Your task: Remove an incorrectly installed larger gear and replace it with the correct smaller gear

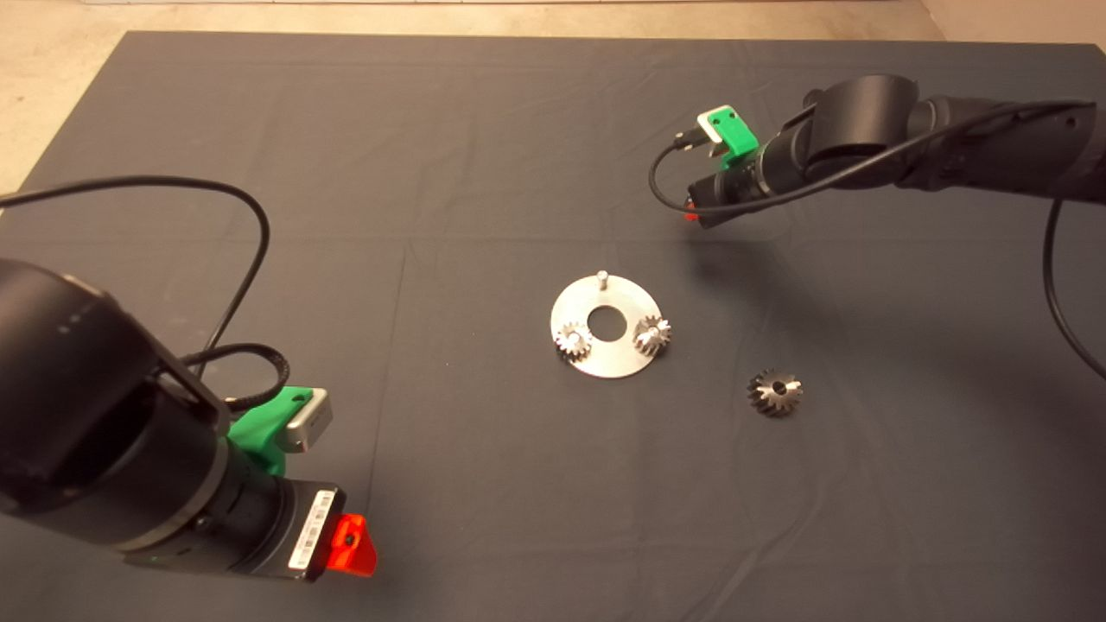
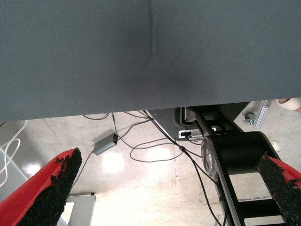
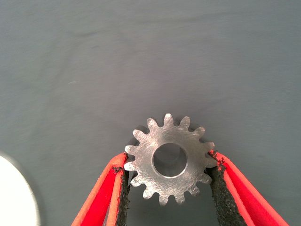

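Note:
My right gripper (image 1: 694,212) hovers above the mat, up and right of the round steel plate (image 1: 618,356). In the right wrist view it (image 3: 167,162) is shut on the smaller gear (image 3: 169,159), a straight-toothed steel gear with a centre hole, gripped by its teeth on both sides. In the head view this gear is hidden by the gripper. The larger gear (image 1: 774,392), flared with slanted teeth, lies on the mat to the right of the plate. The plate's far peg (image 1: 602,278) is bare. My left gripper (image 1: 350,544) is parked at the lower left, open and empty.
Two bright small gears (image 1: 572,339) (image 1: 652,334) sit on the plate's two near pegs, either side of its centre hole. An edge of the plate (image 3: 14,200) shows in the right wrist view. The left wrist view shows the mat's edge and cables on the floor (image 2: 141,150).

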`<action>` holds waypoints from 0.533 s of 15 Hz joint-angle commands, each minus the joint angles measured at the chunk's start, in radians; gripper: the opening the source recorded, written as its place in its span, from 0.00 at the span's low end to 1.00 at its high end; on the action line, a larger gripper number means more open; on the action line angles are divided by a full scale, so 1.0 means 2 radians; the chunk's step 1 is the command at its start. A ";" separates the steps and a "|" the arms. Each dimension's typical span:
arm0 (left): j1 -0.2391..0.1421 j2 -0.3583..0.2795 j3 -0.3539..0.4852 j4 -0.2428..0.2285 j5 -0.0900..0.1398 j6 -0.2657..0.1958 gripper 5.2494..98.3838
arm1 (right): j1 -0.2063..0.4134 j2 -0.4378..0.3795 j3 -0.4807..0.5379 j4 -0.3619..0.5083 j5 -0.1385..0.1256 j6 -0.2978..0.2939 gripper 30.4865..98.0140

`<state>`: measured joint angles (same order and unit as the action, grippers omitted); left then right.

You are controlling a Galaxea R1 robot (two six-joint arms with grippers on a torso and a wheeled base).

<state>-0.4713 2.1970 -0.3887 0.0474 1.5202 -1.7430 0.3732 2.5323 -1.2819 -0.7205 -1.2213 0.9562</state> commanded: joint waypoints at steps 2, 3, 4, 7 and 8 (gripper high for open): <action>-0.003 -0.002 0.009 -0.002 0.003 -0.004 0.99 | 0.020 0.004 0.025 0.015 0.019 -0.013 0.13; -0.003 -0.002 0.009 -0.002 0.003 -0.004 0.99 | 0.023 0.003 0.033 0.017 0.020 -0.013 0.13; -0.004 -0.002 0.009 -0.002 0.003 -0.004 0.99 | 0.027 0.002 0.040 0.026 0.020 -0.013 0.13; -0.003 -0.002 0.009 -0.002 0.003 -0.004 0.99 | 0.040 -0.012 0.068 0.045 0.021 -0.013 0.13; -0.003 -0.001 0.009 -0.001 0.003 -0.003 0.99 | 0.040 -0.013 0.078 0.045 0.021 -0.013 0.13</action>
<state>-0.4709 2.1968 -0.3862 0.0474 1.5206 -1.7434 0.4131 2.5239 -1.1739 -0.6536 -1.1883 0.9321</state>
